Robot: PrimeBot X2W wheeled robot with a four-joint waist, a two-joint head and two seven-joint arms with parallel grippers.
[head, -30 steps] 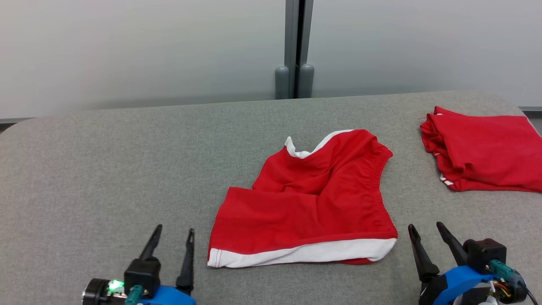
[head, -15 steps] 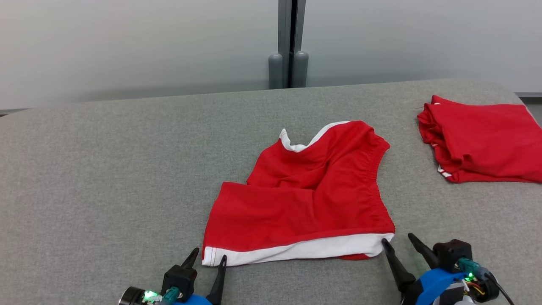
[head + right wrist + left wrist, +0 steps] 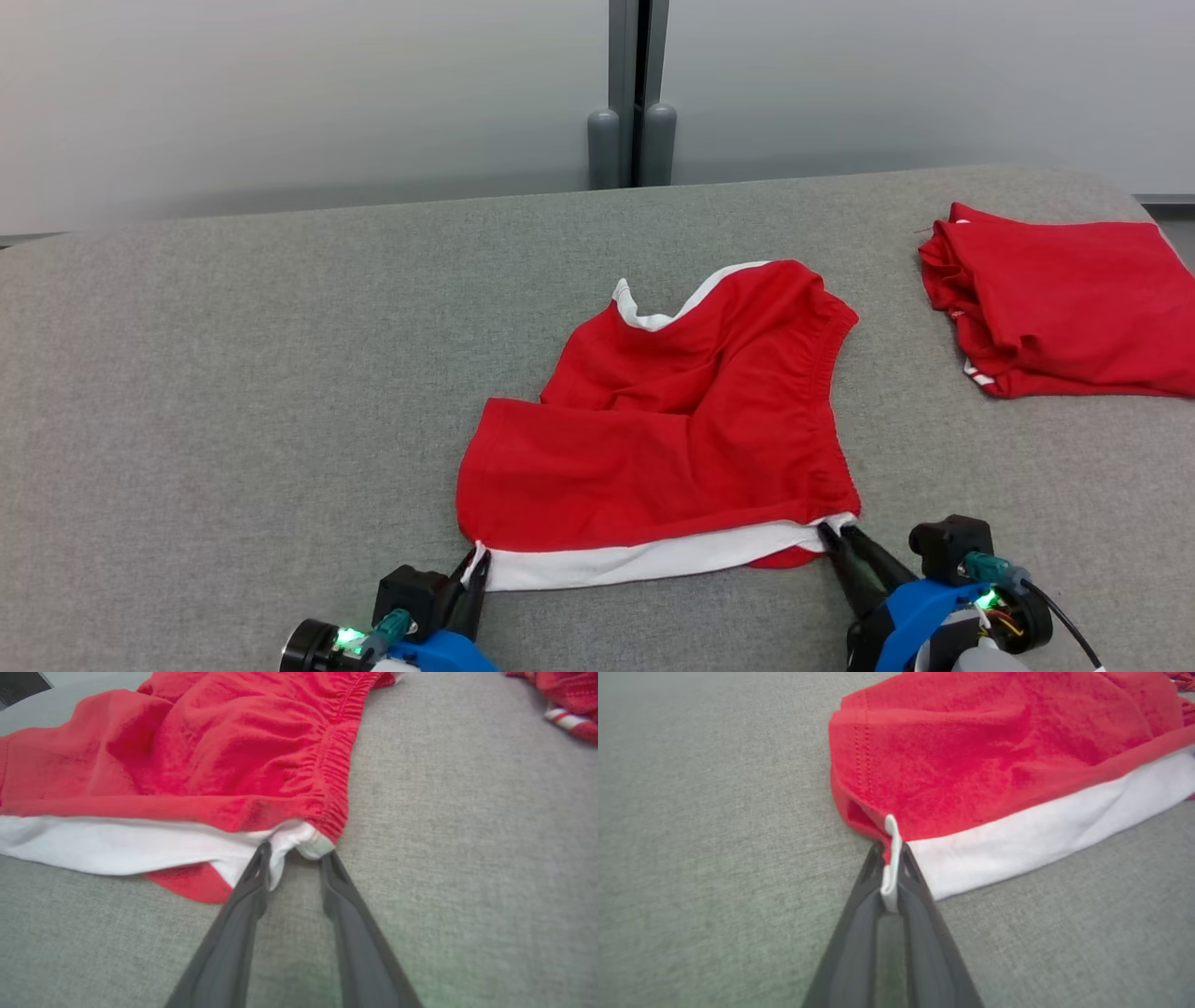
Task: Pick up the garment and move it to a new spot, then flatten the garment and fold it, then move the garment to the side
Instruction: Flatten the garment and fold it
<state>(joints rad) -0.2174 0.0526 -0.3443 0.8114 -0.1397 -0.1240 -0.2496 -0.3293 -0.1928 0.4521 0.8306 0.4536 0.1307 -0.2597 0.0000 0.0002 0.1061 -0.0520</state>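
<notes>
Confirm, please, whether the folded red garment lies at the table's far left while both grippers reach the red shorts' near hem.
No: the head view shows the folded red garment at the table's far right; the rest is correct.

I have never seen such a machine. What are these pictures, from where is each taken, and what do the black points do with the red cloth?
This is a wheeled robot with two arms, each ending in two dark fingers. The picture showing the whole grey table comes from its head camera. The other two come from wrist cameras, looking along the fingers. On the table lie red shorts with a white band, and at the right a folded red garment. The left fingers are shut on the shorts' near left corner. The right fingers stand apart at the near right corner, touching the white cloth; whether they grip it I cannot tell.
</notes>
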